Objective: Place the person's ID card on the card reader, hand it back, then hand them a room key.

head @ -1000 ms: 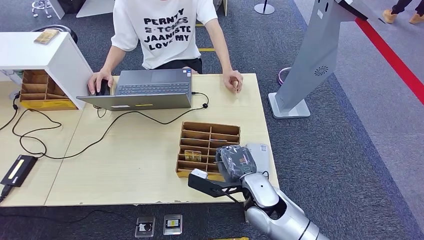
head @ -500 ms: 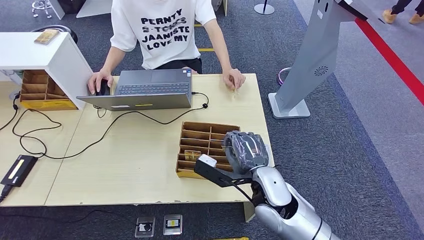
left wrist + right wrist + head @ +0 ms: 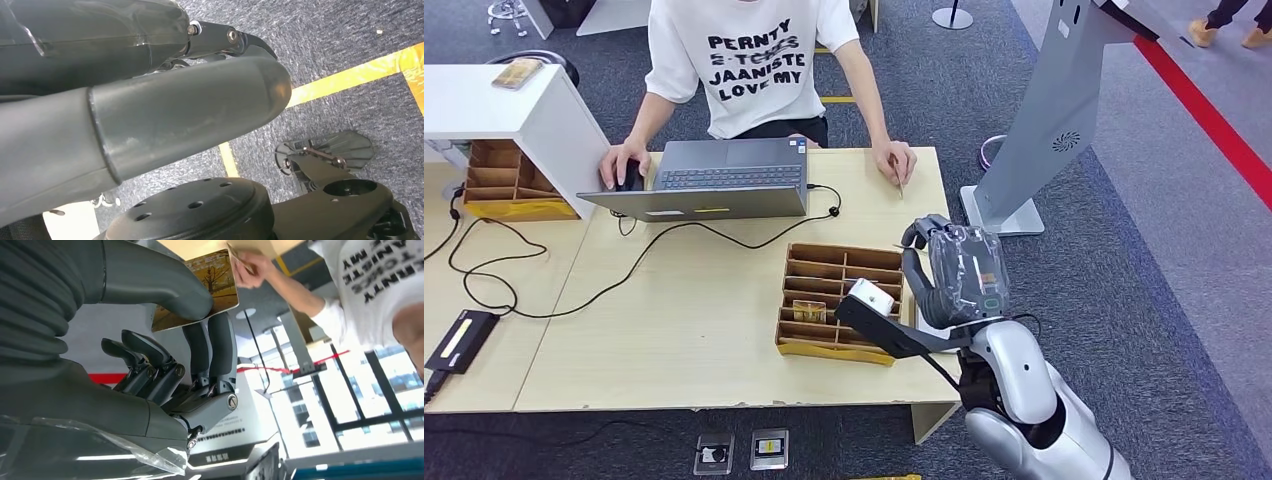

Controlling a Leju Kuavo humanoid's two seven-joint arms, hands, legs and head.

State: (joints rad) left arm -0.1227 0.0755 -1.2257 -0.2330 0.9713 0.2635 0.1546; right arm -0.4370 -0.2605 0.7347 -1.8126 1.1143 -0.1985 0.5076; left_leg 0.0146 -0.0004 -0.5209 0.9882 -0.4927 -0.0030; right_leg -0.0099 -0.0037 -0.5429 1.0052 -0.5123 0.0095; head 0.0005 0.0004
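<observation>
Between right hand (image 3: 165, 345) thumb and fingers (image 3: 220, 340): room key (image 3: 197, 290)

A light wooden table (image 3: 674, 330) is standing on dark grey carpet (image 3: 1064, 300). An open grey laptop (image 3: 714, 180) is sitting at its far edge, with a black cable (image 3: 624, 275) trailing across the top toward a black power brick (image 3: 462, 340) near the left. A brown compartmented card tray (image 3: 836, 290) is resting toward the right side. A white box (image 3: 514, 115) is sitting at the far left corner, with another brown organiser (image 3: 499, 180) lying beneath it.
</observation>
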